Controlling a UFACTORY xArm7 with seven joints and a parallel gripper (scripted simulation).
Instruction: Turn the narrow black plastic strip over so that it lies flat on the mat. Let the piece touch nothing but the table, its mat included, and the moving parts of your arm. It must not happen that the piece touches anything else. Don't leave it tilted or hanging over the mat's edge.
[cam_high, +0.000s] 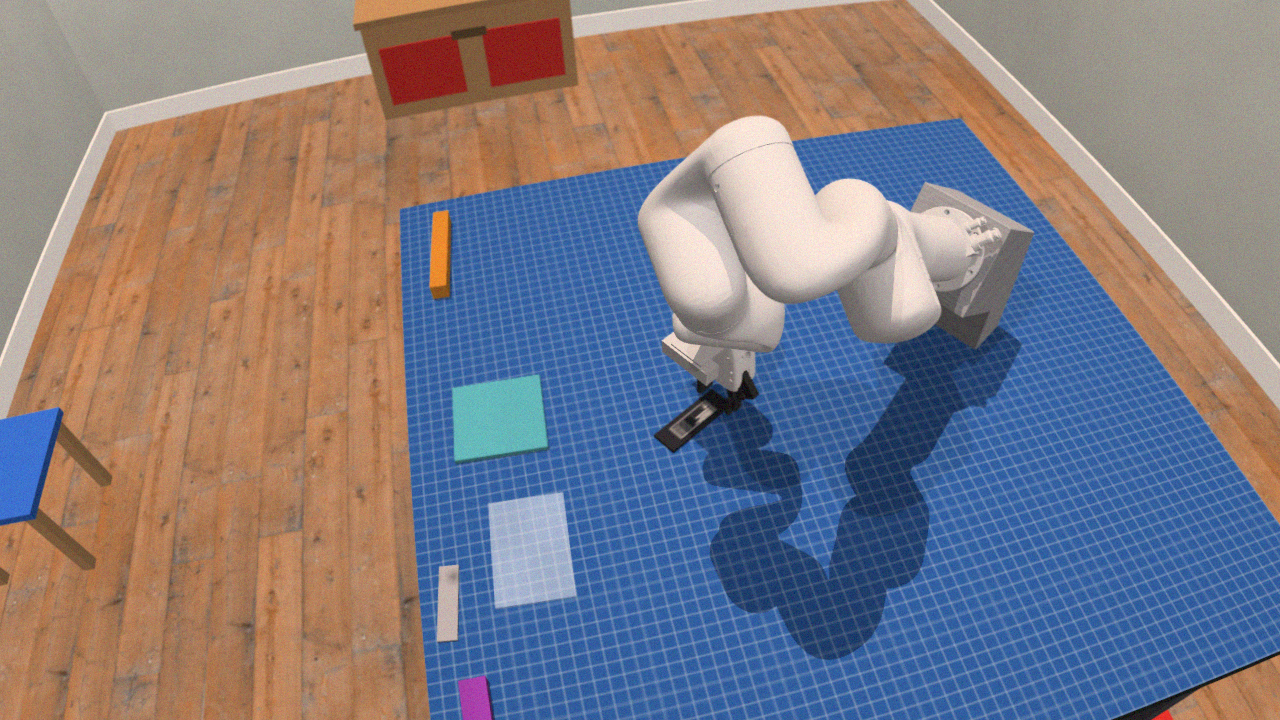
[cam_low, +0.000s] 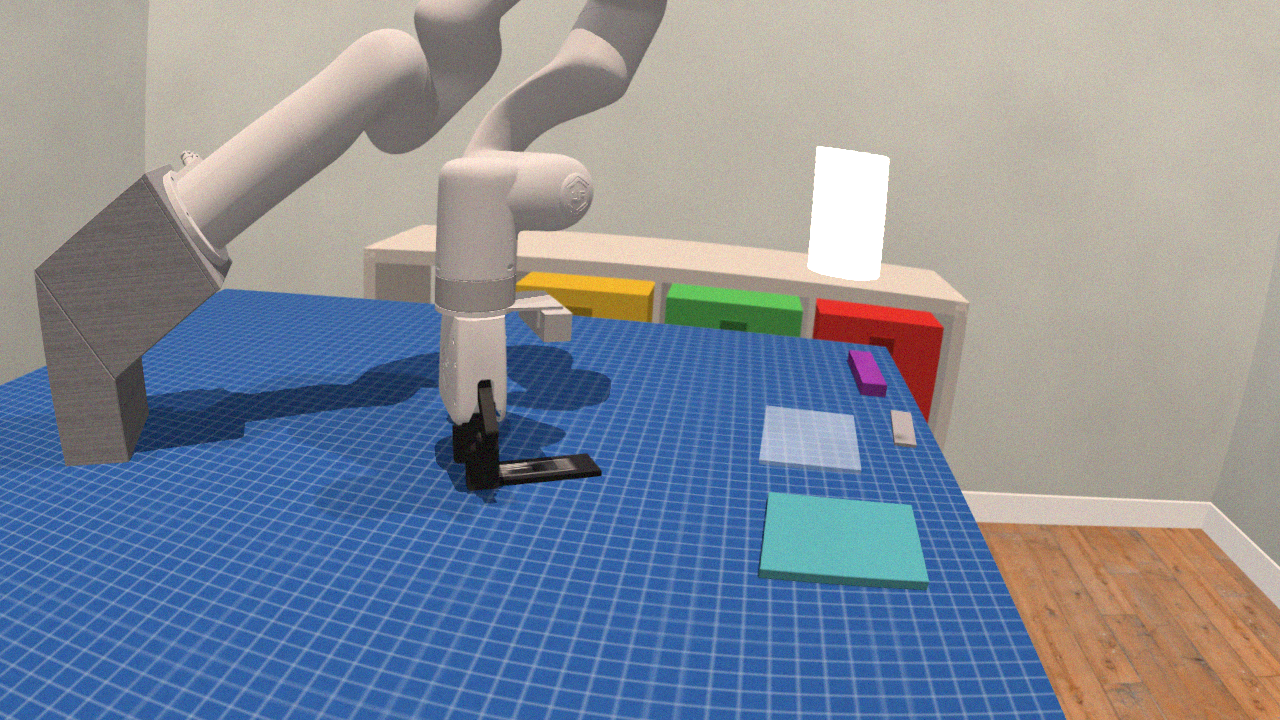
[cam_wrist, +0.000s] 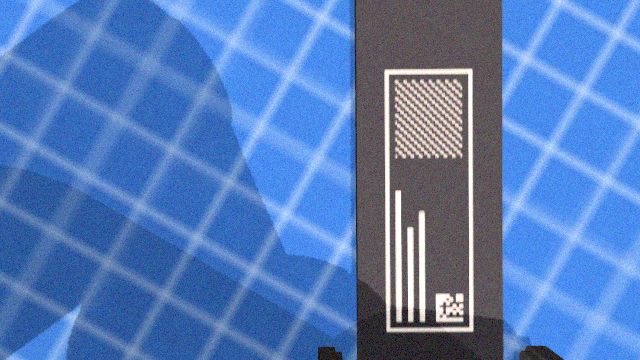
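- Leftward in the exterior view, we see the grey pedestal standing on the blue gridded mat, with the white arm rising from it and bending down toward the middle of the mat.
- Next comes the gripper, pointing straight down with its black fingertips at the mat's surface.
- We read the fingers as open. In the wrist view their tips stand on either side of the strip's near end, with a sliver of mat showing on each side, so they straddle the strip without clamping it.
- Just right of the gripper, the narrow black strip lies flat on the mat, one end between the fingers and the rest running away from them.
- Its white printed label faces up in the wrist view.
- From the top view we place the strip near the mat's middle, well apart from every edge and from the other pieces.
- Further right lie a pale translucent tile and, nearer the camera, a teal tile.
- Rightmost, near the mat's edge, we find a purple block and a small beige block.
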